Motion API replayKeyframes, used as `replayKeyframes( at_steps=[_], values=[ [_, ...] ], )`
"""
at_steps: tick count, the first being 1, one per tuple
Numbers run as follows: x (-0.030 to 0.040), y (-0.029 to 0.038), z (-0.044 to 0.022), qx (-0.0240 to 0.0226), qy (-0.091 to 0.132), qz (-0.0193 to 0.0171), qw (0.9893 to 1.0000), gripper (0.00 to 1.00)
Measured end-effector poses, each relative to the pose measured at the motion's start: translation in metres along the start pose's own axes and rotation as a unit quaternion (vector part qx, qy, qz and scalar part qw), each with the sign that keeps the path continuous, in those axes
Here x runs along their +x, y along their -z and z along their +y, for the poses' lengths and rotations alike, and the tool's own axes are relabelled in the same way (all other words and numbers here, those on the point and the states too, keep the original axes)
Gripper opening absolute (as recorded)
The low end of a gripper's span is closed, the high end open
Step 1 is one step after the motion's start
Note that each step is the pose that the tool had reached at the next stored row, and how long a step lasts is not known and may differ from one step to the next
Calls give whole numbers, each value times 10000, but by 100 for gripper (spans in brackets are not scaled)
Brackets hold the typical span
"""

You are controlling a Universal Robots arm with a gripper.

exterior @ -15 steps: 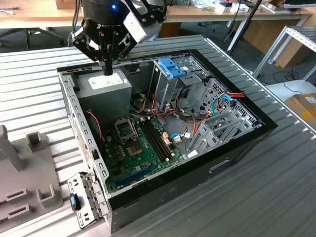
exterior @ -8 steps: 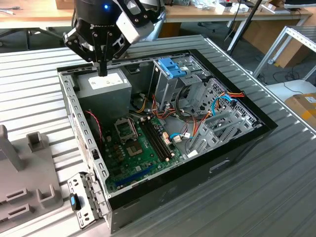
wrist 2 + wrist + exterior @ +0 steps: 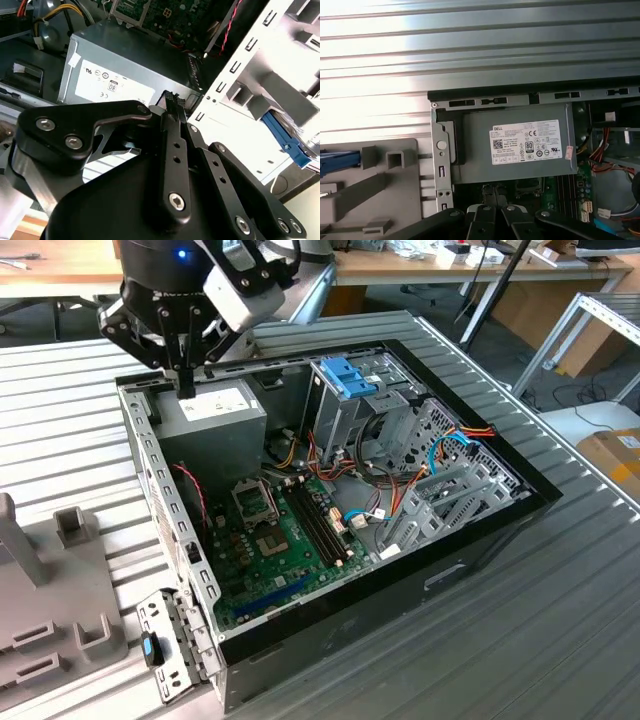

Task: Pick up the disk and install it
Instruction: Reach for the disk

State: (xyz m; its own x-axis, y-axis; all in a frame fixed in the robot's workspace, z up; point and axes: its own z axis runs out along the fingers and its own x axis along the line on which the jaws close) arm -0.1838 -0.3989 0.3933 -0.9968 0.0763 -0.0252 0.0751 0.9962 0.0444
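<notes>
Gripper (image 3: 186,382) points straight down from the wrist, tips over the power supply (image 3: 215,412) at its corner by the case rim (image 3: 140,385). Can't tell if it's touching. In both wrist views the fingers (image 3: 172,107) are pressed together with nothing between them. Disk (image 3: 337,161) sits on the grey fixture (image 3: 385,185) outside the case, past the power supply's outer side, well apart from the gripper. Its blue rail shows in the second wrist view too. 1 drive cage (image 3: 345,390) with a blue latch stands on the power supply's opposite side.
</notes>
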Motion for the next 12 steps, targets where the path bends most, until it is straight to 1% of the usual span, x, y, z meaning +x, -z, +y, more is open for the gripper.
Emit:
replayKeyframes(
  at_steps=[4,6,8,11,12],
  values=[
    [89,3,-7,0,0,0,10000,11],
    [160,5,-12,0,1,0,10000,11],
    [199,6,-15,0,0,0,10000,11],
    [293,8,-22,0,1,0,10000,11],
    [349,10,-26,0,1,0,10000,11]
  ],
)
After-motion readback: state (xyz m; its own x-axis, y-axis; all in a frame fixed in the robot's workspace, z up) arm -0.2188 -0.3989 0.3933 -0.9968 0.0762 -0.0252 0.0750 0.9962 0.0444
